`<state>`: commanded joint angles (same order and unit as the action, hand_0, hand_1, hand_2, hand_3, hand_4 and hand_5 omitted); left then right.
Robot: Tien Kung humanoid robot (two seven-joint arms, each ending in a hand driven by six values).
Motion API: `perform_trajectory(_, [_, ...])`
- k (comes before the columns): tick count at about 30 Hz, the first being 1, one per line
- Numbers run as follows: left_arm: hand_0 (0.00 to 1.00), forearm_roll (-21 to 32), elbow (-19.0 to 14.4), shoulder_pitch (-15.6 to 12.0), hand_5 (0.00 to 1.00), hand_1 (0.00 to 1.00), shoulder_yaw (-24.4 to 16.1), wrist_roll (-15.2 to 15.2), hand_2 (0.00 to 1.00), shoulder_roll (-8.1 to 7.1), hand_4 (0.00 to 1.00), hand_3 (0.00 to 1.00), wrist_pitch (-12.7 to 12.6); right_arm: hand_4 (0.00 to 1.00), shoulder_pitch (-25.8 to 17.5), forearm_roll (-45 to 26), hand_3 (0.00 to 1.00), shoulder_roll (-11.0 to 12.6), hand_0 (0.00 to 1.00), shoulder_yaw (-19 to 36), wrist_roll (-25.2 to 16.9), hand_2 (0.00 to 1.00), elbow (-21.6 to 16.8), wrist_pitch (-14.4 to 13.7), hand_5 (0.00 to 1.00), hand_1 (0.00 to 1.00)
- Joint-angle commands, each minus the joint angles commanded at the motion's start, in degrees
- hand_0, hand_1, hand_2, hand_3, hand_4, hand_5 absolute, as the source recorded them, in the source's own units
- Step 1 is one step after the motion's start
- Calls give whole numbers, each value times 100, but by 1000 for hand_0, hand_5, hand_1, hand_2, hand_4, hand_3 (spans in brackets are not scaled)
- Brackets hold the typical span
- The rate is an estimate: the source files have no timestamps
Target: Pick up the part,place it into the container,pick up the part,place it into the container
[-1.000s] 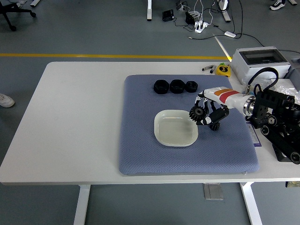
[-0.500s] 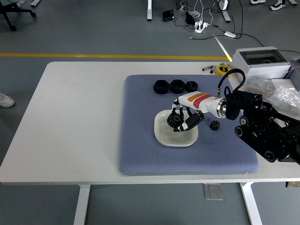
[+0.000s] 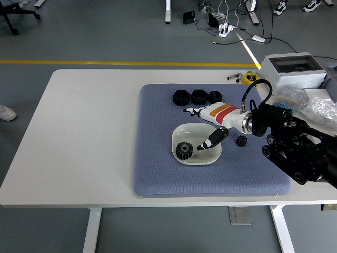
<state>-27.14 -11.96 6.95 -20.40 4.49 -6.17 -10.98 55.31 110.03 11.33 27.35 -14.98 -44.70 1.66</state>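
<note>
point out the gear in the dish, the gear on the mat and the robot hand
gear in dish (image 3: 184, 150), head view, toothed face
gear on mat (image 3: 241, 140), head view, its top
right robot hand (image 3: 206, 129), head view, palm

The right black arm (image 3: 300, 150) is cut off by the right edge. The white hand (image 3: 210, 124) hides part of the white square container's rim (image 3: 181, 129).

A blue-grey padded mat (image 3: 158, 163) covers the right half of the white table (image 3: 84, 132). Near the table's far right edge lies a yellow tape measure (image 3: 251, 78), just beside a grey box with a clear lid (image 3: 293, 70). Crinkled clear plastic bags (image 3: 316, 104) sit to the right of that. On the floor beyond, a yellow line (image 3: 105, 62) runs across, and a power strip with tangled cables (image 3: 224, 26) lies further back.
</note>
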Motion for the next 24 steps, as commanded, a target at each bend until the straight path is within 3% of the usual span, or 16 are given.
perform_trajectory(8, [763,45,5,-10,694,793,32,-15,809,1,758,722,-4,998,-171,-9,983,350,730,667,-111,879,-327,180,438,769])
perform_trajectory(9, [763,62,6,-11,694,792,39,-19,809,0,757,721,-5,998,-251,-12,948,453,682,795,-243,795,-388,267,441,711])
perform_trajectory(14, [763,139,8,-17,694,792,76,-39,809,8,757,721,-9,998,-630,105,948,864,682,1296,-690,795,-487,440,441,711])
perform_trajectory(15, [763,123,8,-17,693,793,68,-35,809,9,757,721,-3,998,-690,99,855,915,553,1366,-732,693,-472,454,406,614])
perform_trajectory(20, [763,4,11,-23,693,793,-12,-4,809,21,757,721,29,998,-956,41,855,1097,553,1591,-963,693,-326,247,406,614])
perform_trajectory(21, [763,-14,12,-24,694,792,-22,1,809,26,756,720,31,998,-995,-5,731,1104,426,1587,-967,639,-257,147,353,548])
perform_trajectory(24, [763,-49,11,-25,694,792,-45,11,809,34,756,720,35,998,-1055,-111,731,1068,426,1581,-972,639,-69,-36,353,548])
